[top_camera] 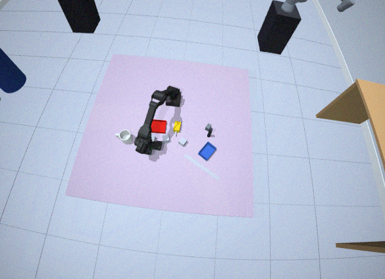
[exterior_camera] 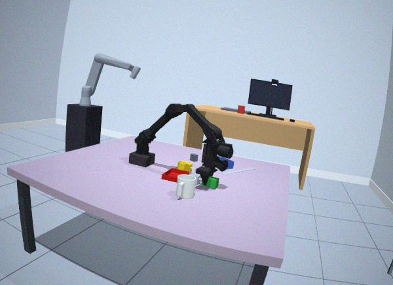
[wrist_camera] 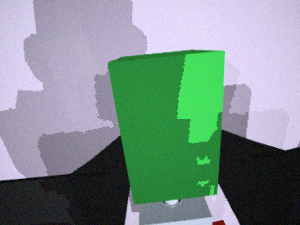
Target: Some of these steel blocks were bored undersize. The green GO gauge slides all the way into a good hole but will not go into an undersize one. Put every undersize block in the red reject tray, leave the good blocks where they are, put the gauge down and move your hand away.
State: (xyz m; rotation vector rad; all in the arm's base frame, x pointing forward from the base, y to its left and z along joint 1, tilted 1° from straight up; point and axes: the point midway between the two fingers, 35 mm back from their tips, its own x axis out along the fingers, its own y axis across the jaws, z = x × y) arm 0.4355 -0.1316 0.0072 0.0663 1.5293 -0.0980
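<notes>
My gripper (top_camera: 151, 150) (exterior_camera: 209, 181) (wrist_camera: 164, 132) is shut on the green GO gauge (exterior_camera: 213, 182) (wrist_camera: 150, 110), low over the table. A short bit of its light pin (wrist_camera: 172, 202) shows against a steel block (wrist_camera: 175, 215) below; how deep it sits in the hole I cannot tell. One steel block (top_camera: 153, 138) is partly hidden by the arm; another (top_camera: 165, 138) stands right of it, and a third (top_camera: 183, 141) farther right. The red tray (top_camera: 159, 126) (exterior_camera: 168, 178) looks empty where visible; the arm covers its left edge in the top view.
A white mug (top_camera: 124, 136) (exterior_camera: 186, 187) stands left of the gripper. A yellow piece with a pin (top_camera: 177, 126) (exterior_camera: 185, 166) lies right of the red tray. Farther right are a dark grey block (top_camera: 208, 126) (exterior_camera: 194, 156), a blue tray (top_camera: 207, 151) and a pale strip (top_camera: 201, 167).
</notes>
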